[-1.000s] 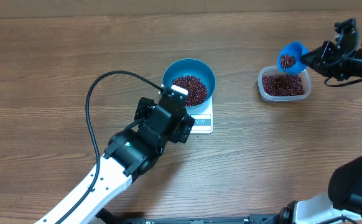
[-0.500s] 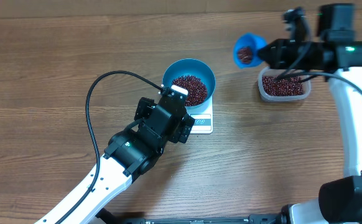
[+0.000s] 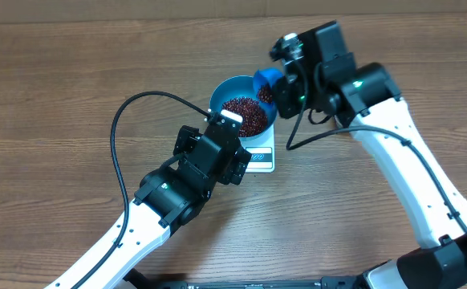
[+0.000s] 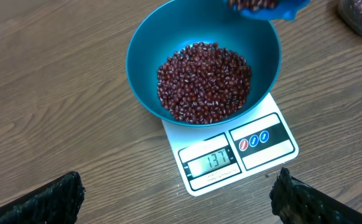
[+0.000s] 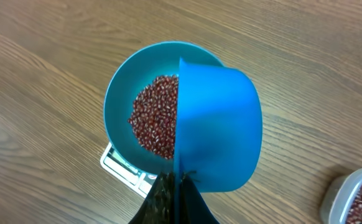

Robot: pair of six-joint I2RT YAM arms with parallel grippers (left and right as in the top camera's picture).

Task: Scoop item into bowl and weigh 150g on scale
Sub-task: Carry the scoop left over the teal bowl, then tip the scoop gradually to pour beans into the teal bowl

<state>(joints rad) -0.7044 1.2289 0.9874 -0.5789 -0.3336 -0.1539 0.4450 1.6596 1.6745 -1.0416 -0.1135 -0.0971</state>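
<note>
— Where are the beans [image 4: 204, 81]?

— Most lie heaped in the blue bowl [image 4: 145, 46], which sits on the white scale [image 4: 265, 140]. Its display reads 137. A few more ride in the blue scoop [image 4: 265, 7], and the rest lie in the clear tub [image 5: 333, 193] off to the side.

— And the 2 claws?

— The left gripper [image 4: 178, 186] hangs just in front of the scale with its fingers spread wide. It holds nothing. In its wrist view the bowl lies ahead, between the 2 fingertips and apart from both.

— The right one?

— The right gripper [image 5: 175, 199] is pinched tight on the scoop's handle. From overhead, the scoop hangs above the bowl's far rim, on the right arm's side. Whether it touches the rim, I cannot tell. In the right wrist view the scoop covers about half of the bowl below it, with the bean heap showing beside it.
</note>
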